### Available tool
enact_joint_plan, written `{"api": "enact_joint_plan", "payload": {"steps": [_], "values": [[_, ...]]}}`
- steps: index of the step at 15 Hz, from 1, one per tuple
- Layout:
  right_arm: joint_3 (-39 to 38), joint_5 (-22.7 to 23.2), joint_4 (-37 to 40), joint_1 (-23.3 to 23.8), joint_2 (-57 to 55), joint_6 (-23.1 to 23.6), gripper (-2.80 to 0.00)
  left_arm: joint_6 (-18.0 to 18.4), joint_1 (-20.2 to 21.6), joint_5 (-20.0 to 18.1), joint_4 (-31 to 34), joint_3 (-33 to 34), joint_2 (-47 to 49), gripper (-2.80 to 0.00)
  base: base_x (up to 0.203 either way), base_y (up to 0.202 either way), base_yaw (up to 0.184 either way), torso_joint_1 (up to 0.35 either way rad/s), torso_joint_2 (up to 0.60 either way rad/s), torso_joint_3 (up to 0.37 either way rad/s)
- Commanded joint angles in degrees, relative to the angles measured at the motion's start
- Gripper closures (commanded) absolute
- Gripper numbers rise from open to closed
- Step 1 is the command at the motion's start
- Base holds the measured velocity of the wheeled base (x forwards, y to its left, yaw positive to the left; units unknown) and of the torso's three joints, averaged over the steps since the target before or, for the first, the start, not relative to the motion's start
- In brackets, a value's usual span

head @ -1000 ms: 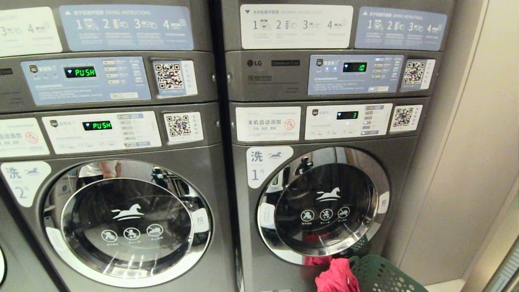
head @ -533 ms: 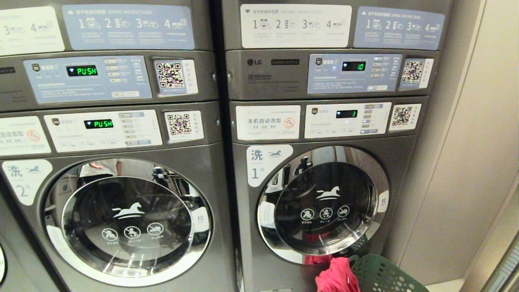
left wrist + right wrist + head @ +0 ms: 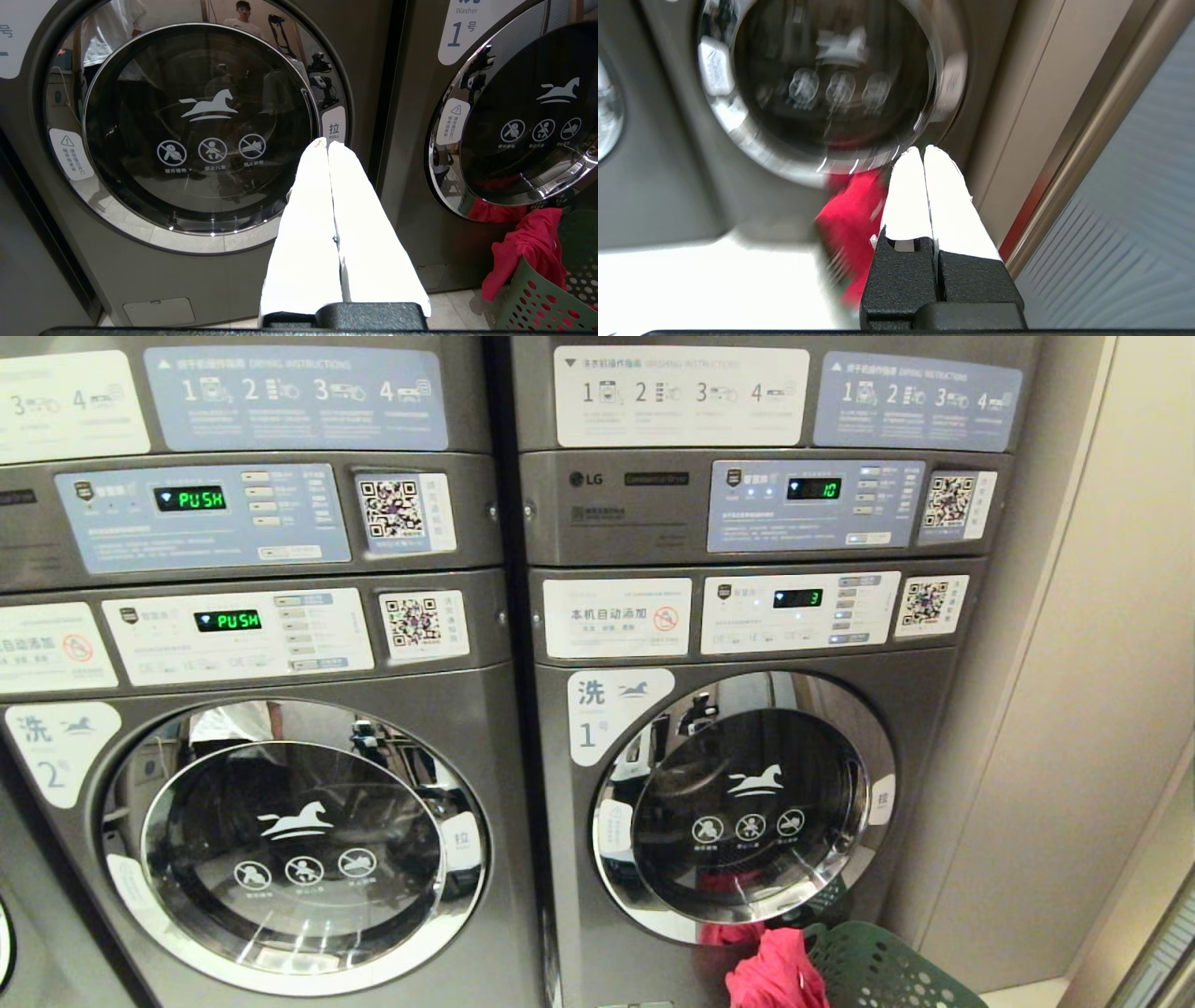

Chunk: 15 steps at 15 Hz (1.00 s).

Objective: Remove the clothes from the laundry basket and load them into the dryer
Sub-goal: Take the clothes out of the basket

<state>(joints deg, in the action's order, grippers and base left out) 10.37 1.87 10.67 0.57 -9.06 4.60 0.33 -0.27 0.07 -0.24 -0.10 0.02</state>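
Note:
Red clothes (image 3: pixel 775 971) hang over the rim of a green perforated laundry basket (image 3: pixel 878 971) on the floor in front of the right machine. Both show in the left wrist view too, the clothes (image 3: pixel 523 252) and the basket (image 3: pixel 537 298). The two round glass doors in view, left (image 3: pixel 294 845) and right (image 3: pixel 747 807), are shut and carry washer labels; the dryer's lower part shows above them. My left gripper (image 3: pixel 327 143) is shut and empty, level before the left door. My right gripper (image 3: pixel 923 149) is shut and empty, near the right door's lower edge beside the clothes (image 3: pixel 852 219). Neither arm shows in the head view.
Control panels with lit displays (image 3: pixel 812 488) run above the doors. A beige wall (image 3: pixel 1074 709) stands close on the right of the machines, with a ribbed panel (image 3: pixel 1125 224) nearer me. A person is reflected in the left door's glass (image 3: pixel 112 28).
The whole head picture has shifted very slightly, so the camera has moved. Machines, basket and clothes stand as before.

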Motion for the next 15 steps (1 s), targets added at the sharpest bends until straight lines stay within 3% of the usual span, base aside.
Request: {"api": "enact_joint_plan", "payload": {"steps": [1, 4, 6, 11, 15], "values": [[4.07, 0.15, 3.09, -0.06, -14.20, -4.14, 0.00, 0.02, 0.00, 0.01, -0.02, 0.01, -0.11, 0.00, 0.000, 0.000, 0.000, 0.000, 0.00, 0.000], [7.62, 1.85, 4.74, -0.92, -33.31, -8.66, 0.00, 0.02, 0.00, 0.01, -0.02, 0.01, -0.11, 0.00, 0.000, 0.000, 0.000, 0.000, 0.00, 0.000], [9.82, 4.10, 1.66, -1.46, -46.79, -10.06, 0.00, 0.02, 0.00, 0.01, -0.02, 0.01, -0.11, 0.00, 0.000, 0.000, 0.000, 0.000, 0.00, 0.000], [13.89, 7.43, -20.12, -1.98, -79.70, -11.68, 0.00, 0.02, 0.00, 0.01, -0.02, 0.01, -0.11, 0.00, 0.000, 0.000, 0.000, 0.000, 0.00, 0.000], [19.19, 9.55, -29.34, -2.32, -99.50, -13.97, 0.00, 0.02, 0.00, 0.01, -0.02, 0.01, -0.11, 0.00, 0.000, 0.000, 0.000, 0.000, 0.00, 0.000]]}}
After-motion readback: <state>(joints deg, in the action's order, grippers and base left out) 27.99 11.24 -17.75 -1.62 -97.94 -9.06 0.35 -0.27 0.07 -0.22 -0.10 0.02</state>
